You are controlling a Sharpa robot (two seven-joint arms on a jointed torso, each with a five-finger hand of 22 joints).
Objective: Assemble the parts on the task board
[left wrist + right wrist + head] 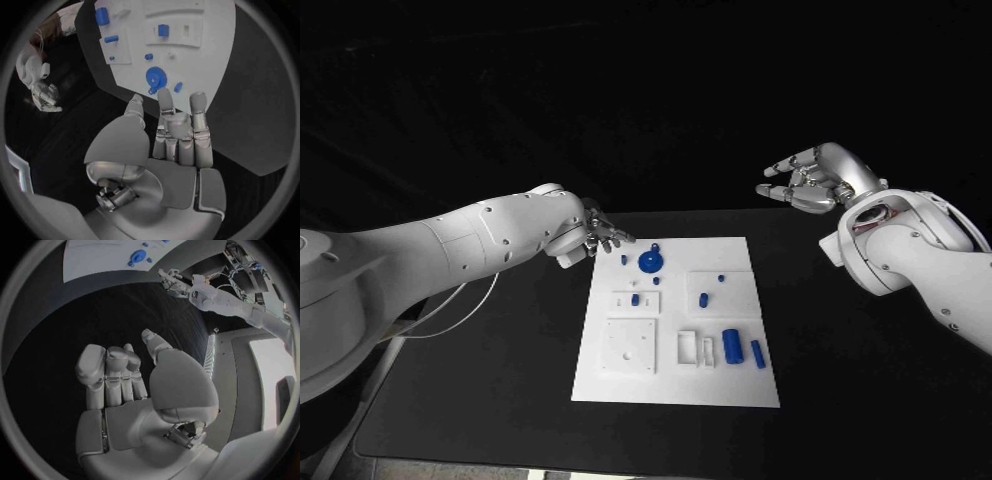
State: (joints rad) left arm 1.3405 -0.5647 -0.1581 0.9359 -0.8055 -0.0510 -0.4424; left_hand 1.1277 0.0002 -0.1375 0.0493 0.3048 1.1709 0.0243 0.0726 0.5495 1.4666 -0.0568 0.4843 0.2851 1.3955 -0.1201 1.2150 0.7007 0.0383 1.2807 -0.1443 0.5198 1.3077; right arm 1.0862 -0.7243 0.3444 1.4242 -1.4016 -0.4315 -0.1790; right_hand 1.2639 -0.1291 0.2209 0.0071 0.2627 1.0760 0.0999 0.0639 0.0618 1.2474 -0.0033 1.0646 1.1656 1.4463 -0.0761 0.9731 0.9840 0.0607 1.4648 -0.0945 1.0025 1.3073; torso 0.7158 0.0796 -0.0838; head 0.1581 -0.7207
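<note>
One task board [678, 385], eight blue parts [651, 263], two hands [600, 236]

no writing, label, brand, number or sign can be read anywhere in these pictures.
</note>
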